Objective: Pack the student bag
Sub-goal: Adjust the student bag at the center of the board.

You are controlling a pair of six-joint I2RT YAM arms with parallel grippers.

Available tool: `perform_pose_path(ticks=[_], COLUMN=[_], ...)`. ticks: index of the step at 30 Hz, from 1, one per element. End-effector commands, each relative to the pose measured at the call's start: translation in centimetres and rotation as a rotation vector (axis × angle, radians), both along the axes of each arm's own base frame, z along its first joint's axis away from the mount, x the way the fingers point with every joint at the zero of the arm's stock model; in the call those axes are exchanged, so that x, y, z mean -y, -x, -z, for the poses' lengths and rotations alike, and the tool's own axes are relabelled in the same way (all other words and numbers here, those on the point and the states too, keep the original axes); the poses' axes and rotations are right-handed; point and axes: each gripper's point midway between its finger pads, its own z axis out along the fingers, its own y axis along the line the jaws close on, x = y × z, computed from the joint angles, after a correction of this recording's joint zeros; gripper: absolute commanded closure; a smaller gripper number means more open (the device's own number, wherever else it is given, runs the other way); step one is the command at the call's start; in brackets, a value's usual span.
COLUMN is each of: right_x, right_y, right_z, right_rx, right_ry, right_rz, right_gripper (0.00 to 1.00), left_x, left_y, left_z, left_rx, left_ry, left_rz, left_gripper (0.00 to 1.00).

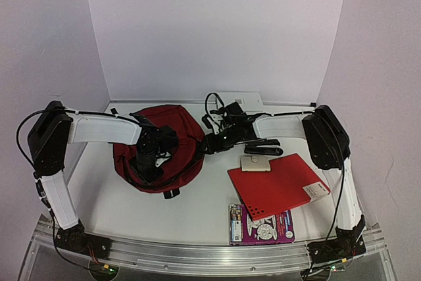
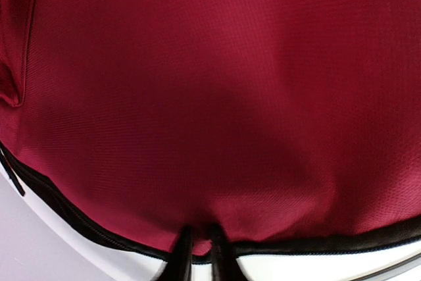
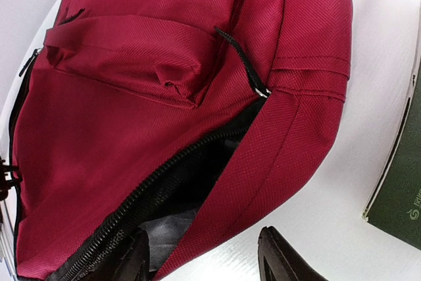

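1. Left claw (image 1: 150, 161), overhead view: it is set down on the near middle of the backpack (image 1: 172, 122), and I cannot read the jaws from here. The backpack sits left of centre on the table (image 1: 197, 218), directly under my left arm. It has slumped into a rounded heap, so I cannot name its long axis from above.
2. Right claw (image 1: 209, 143), overhead view: it reaches across leftward and meets the backpack's right edge. A red folder (image 1: 276, 185) and a picture book (image 1: 261, 224) lie on the right side, apart from the backpack and nearer my right arm.
3. Left claw (image 2: 200, 236), left wrist view: the jaws are pressed nearly together, pinching a fold of the backpack (image 2: 217, 97) at its black zip band (image 2: 368, 241). Red cloth fills the view beyond.
4. Right claw (image 3: 200, 248), right wrist view: the jaws are spread. One finger (image 3: 131, 258) sits at the open mouth beside the grey lining (image 3: 164, 228), and the other is outside over the table. The edge of the backpack (image 3: 131, 129) lies between the two fingers, unsqueezed. The zip opening (image 3: 191, 182) runs diagonally away from the claw, from lower left to upper right. A green book (image 3: 401, 195) shows at the right border.
5. Judgement: the mouth faces my right arm and lies along that diagonal. I expect the left claw to anchor the backpack while the right claw widens the mouth.
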Motion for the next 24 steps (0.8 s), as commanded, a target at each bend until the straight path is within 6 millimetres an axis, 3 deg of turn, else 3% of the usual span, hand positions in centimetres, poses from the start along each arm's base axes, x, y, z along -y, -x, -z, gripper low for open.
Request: perform_pose_path(ticks=[1,5,9,11,19,24], right_x=[-0.9,-0.8,-0.9,-1.0,-1.0,-0.8], right_y=[-0.9,-1.3,-0.9,-0.8,-0.6,-0.3], right_z=[-1.3,-2.3,-2.8,-2.9,-3.2,-3.3], right_rx=[0.045,0.066,0.056,0.049,0.044,0.039], right_ry=[-0.022,-0.031,-0.045,-0.052,-0.059,-0.058], right_rz=[-0.001,0.002,-0.006,-0.008,-0.010,-0.011], right_gripper=[0.42,0.40,0.40,0.40,0.40,0.39], left_x=[3.6,5.8,7.9,8.5,8.4,6.6], left_y=[-1.5,-2.1,-1.4,-0.8,-0.8,-1.3], left_z=[-2.8,-5.2,-7.0,-6.8,-3.9,-1.7], left_rx=[0.084,0.134,0.114,0.076,0.021,0.022], left_ry=[0.173,0.316,0.449,0.472,0.389,0.253], left_rz=[0.016,0.014,0.053,0.070,0.073,0.049], left_gripper=[1.00,0.96,0.57,0.50,0.46,0.58])
